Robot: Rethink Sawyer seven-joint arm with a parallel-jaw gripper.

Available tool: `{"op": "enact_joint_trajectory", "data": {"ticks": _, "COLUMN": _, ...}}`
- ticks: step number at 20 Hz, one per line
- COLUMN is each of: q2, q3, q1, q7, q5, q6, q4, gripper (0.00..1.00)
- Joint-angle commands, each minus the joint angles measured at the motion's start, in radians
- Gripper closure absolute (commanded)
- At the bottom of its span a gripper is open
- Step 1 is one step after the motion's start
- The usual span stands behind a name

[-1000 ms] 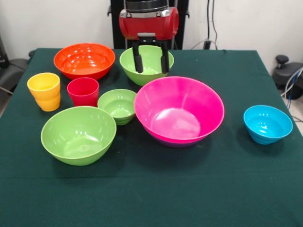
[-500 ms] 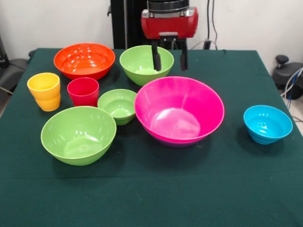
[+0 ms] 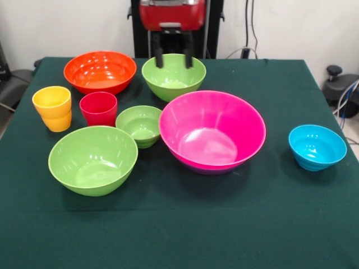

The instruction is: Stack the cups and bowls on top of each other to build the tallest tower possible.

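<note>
My gripper [image 3: 174,59] hangs open and empty just above the far rim of a large lime green bowl [image 3: 174,78]. Left of that stands the wide orange bowl [image 3: 100,72]. A yellow cup [image 3: 52,107] and a red cup [image 3: 99,108] stand upright side by side at the left. Beside them are a small green bowl [image 3: 139,124] and another large green bowl [image 3: 92,159]. The tower is the hot pink bowl [image 3: 212,130] nested in a purple bowl [image 3: 210,170], of which only a thin edge shows. Alone at the right sits a small sky blue bowl [image 3: 317,147].
A dark green cloth [image 3: 179,224] covers the table to its edges. Black equipment with cables [image 3: 339,84] stands off the right side, and a dark object [image 3: 8,78] lies off the left side.
The gripper swung right over the far green bowl, then came back left and rose, still open. No bowl or cup has moved.
</note>
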Motion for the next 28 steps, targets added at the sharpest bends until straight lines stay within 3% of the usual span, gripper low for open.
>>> {"op": "enact_joint_trajectory", "data": {"ticks": 1, "q2": 0.002, "q3": 0.090, "q1": -0.091, "q7": -0.083, "q5": -0.115, "q6": -0.037, "q4": 0.132, "gripper": 0.00}}
{"op": "enact_joint_trajectory", "data": {"ticks": 8, "q2": 0.077, "q3": 0.056, "q1": -0.077, "q7": -0.030, "q5": -0.195, "q6": -0.097, "q4": 0.100, "gripper": 0.00}}
{"op": "enact_joint_trajectory", "data": {"ticks": 13, "q2": 0.110, "q3": 0.056, "q1": -0.101, "q7": -0.033, "q5": -0.244, "q6": -0.110, "q4": 0.084, "gripper": 0.00}}
{"op": "enact_joint_trajectory", "data": {"ticks": 28, "q2": 0.162, "q3": 0.011, "q1": -0.074, "q7": 0.011, "q5": -0.312, "q6": -0.150, "q4": 0.048, "gripper": 0.00}}
